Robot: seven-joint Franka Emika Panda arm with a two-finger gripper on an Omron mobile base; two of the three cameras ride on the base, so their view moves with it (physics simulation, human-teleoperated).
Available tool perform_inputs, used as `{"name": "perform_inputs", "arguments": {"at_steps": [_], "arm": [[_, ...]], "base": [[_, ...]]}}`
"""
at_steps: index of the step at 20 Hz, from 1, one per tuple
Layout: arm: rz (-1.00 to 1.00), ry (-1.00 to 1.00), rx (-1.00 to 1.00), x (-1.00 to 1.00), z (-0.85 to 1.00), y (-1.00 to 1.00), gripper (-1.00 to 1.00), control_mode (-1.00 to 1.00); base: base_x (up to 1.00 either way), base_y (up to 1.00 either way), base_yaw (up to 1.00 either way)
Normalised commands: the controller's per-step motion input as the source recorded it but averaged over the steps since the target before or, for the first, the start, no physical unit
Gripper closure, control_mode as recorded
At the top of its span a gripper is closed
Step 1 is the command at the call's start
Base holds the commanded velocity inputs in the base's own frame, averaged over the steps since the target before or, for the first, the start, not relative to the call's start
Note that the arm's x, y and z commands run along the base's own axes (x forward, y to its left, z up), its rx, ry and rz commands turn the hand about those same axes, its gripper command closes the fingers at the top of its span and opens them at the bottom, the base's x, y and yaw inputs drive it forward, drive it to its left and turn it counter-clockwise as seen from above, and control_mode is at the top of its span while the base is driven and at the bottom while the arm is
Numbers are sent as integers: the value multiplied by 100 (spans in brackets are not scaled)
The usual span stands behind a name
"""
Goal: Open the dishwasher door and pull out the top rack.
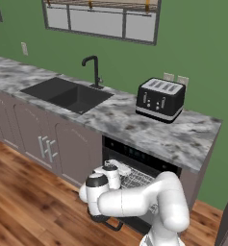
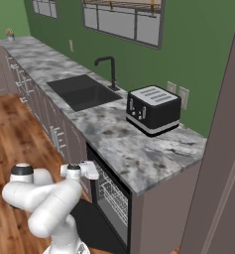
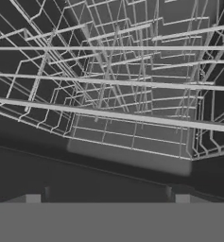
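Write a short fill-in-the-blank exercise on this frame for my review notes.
1. The dishwasher door is ____.
2. On the counter, right of the sink, stands a black ____.
3. The faucet behind the sink is coloured ____.
4. The hand view looks into a wire ____.

Missing words: open; toaster; black; rack.

Thin light-grey wire grid on top rack (image 3: 113,85); polished veined marble countertop (image 1: 134,127); glossy black toaster (image 1: 160,99); matt dark sink (image 1: 67,93); wood-plank floor (image 1: 24,202).
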Motion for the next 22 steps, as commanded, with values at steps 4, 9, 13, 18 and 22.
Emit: {"name": "perform_inputs", "arguments": {"at_steps": [4,9,13,18,22], "arm": [[0,-4,-11,3,-85,-15,-100,-100],[0,-3,-10,0,-88,-17,-100,-100],[0,-3,-11,-14,-98,-5,-100,-100],[0,-3,-13,-34,-100,0,-100,-100],[0,-7,-12,-18,-100,-13,-100,-100]], "base": [[0,0,0],[0,0,0],[0,0,0],[0,0,0],[0,0,0]]}}
